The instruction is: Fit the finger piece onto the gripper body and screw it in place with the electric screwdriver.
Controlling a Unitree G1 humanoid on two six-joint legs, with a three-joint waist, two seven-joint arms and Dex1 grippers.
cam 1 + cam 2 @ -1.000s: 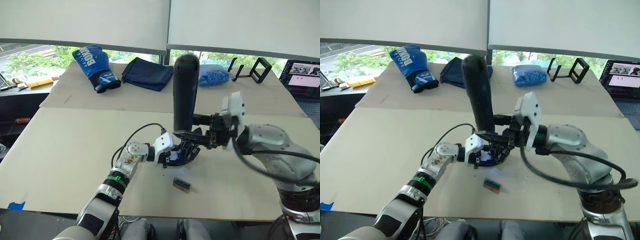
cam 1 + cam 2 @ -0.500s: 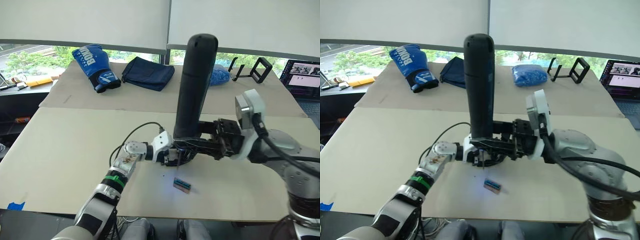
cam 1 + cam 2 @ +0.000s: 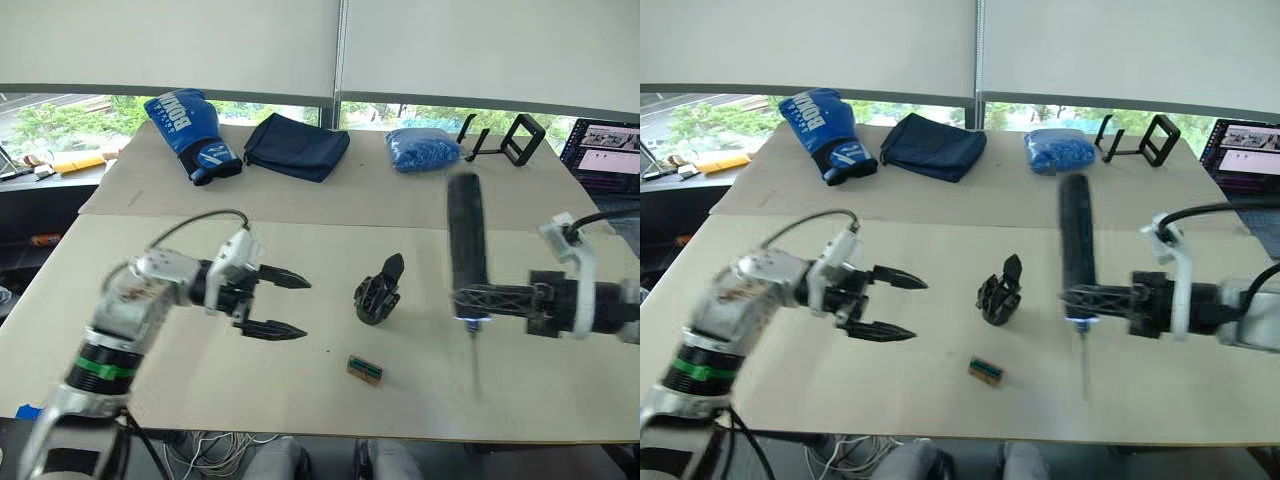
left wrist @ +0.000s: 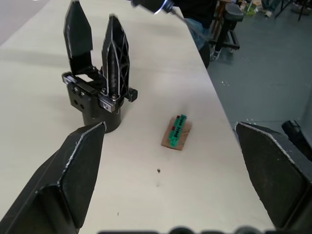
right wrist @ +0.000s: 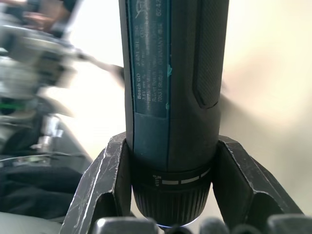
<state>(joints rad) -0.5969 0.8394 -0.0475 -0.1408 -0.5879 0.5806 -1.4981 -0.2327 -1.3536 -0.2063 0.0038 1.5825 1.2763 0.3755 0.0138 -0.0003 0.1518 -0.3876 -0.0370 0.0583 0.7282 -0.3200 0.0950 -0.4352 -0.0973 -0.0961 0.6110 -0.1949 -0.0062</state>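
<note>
My left gripper [image 3: 272, 303] is spread wide and empty, nearer the tabletop's left edge. The gripper body [image 3: 374, 298], finger piece [image 4: 115, 59] upright on it, stands mid-table between my arms. My right gripper [image 3: 492, 300] clamps the electric screwdriver [image 3: 466, 245] vertical, bit down, to the assembly's right.

I'm working in what looks like an office-style lab: a paper-covered worktop [image 3: 200, 370] under windows with roller blinds [image 3: 170, 45], a laptop [image 3: 603, 147] at the far right, and an office chair base [image 4: 228, 19] on grey flooring.
</note>
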